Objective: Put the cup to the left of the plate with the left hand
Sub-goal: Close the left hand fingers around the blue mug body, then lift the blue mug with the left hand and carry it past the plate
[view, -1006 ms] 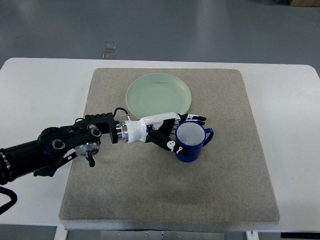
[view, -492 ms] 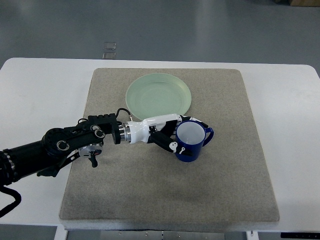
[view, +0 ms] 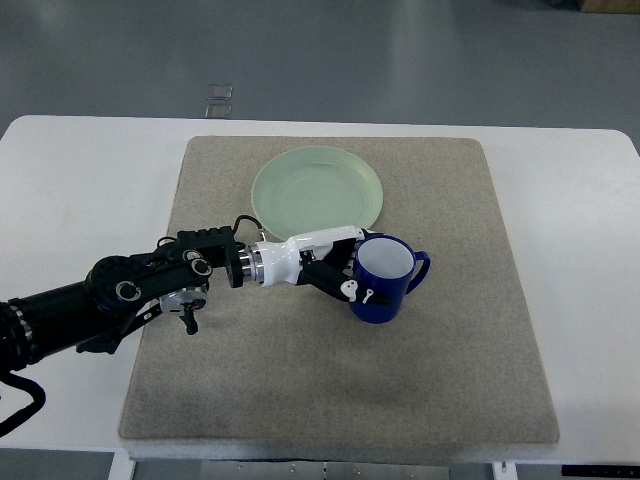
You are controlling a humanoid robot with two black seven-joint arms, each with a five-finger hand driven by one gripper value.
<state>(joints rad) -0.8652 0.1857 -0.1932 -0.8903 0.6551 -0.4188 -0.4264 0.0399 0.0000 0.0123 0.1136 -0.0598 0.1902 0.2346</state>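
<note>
A dark blue cup (view: pixel 385 280) with a white inside stands upright on the grey mat (view: pixel 430 390), its handle pointing right. It is below and to the right of the pale green plate (view: pixel 317 190). My left hand (view: pixel 350 270) reaches in from the left and is wrapped around the cup's left side, fingers curled on its wall. The black left arm (view: pixel 130 290) stretches across the mat's left edge.
The mat lies on a white table (view: pixel 80 180). A small clear object (view: pixel 218 98) lies on the floor beyond the table's far edge. The mat shows bare surface left of the plate and along its front.
The fingers have closed around the cup, which now sits slightly to the right. The arm has shifted slightly rightward.
</note>
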